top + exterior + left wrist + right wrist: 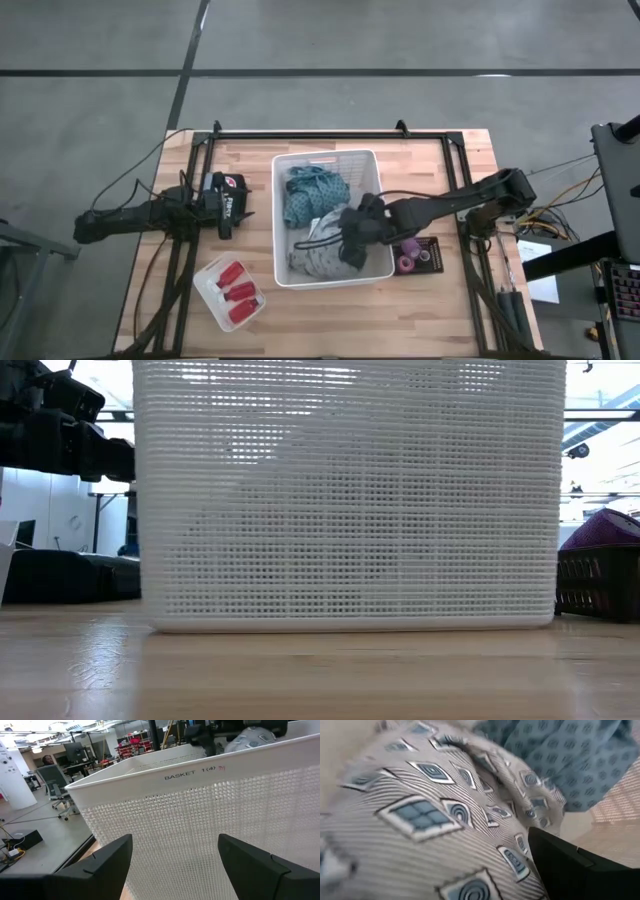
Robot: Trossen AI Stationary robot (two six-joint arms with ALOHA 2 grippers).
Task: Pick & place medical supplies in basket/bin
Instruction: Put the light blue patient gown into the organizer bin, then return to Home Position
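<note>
The white basket (325,155) stands mid-table and holds a teal patterned cloth (312,195) at its far end and a grey patterned cloth (318,262) at its near end. My right gripper (348,245) hangs over the grey cloth (420,810), slanting down. Only one of its fingers (570,865) shows; it stands far to one side, as with open jaws. Red bottles (235,292) lie in a small translucent tray (212,272) at the near left. Purple rolls (406,257) sit on a black tray (428,255). My left gripper (175,865) waits open, level, facing the basket's left wall (200,820). My right gripper stands right at the grey cloth's bunched top (485,825), slanting down from the table's right. The cloth fills the wrist view and covers where the second finger would show. I cannot tell whether the fingers touch it. The cloth lies in the basket.
The basket's tall mesh wall (350,490) fills the low view, with the black tray (600,585) and a purple roll (605,530) to its right. Bare wood lies along the table's near edge (330,320). Black frame rails (330,135) edge the table.
</note>
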